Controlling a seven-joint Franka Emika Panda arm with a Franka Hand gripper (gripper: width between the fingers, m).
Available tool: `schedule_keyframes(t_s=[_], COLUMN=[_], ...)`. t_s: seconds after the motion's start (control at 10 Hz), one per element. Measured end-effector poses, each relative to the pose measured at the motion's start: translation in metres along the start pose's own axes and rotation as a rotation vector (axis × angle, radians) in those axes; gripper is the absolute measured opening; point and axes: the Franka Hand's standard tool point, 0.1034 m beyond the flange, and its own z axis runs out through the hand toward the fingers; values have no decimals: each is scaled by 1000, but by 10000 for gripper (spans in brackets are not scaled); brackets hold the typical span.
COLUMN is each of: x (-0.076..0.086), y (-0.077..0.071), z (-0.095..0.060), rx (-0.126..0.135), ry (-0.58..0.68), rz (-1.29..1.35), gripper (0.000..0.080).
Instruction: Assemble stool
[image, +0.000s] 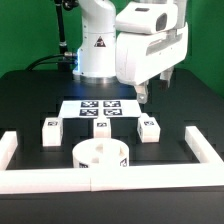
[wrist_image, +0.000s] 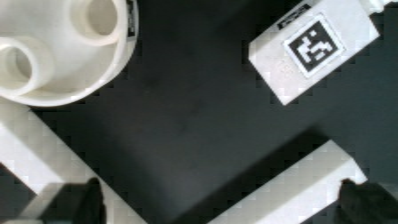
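The stool's round, white plastic ring-like seat disc (image: 100, 155) lies low in the centre of the exterior view. Its three chunky white tagged legs (image: 102, 125) stand in a row just above it in frame. The two-finger gripper (image: 148, 97) hangs spread and empty, higher in frame than the rightmost leg (image: 150, 127). That leg is the nearest and looks the likeliest next pick.
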Motion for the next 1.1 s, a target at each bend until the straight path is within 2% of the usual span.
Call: schedule_keyframes(t_s=[0.5, 0.7, 0.9, 1.1], x=[-2, -32, -48, -56], y=[1, 26, 37, 47], z=[0, 6, 15, 33], rx=[3, 14, 18, 4], ry=[1, -3, -12, 3], rz=[-8, 14, 29, 45], gripper=[650, 650, 650, 650])
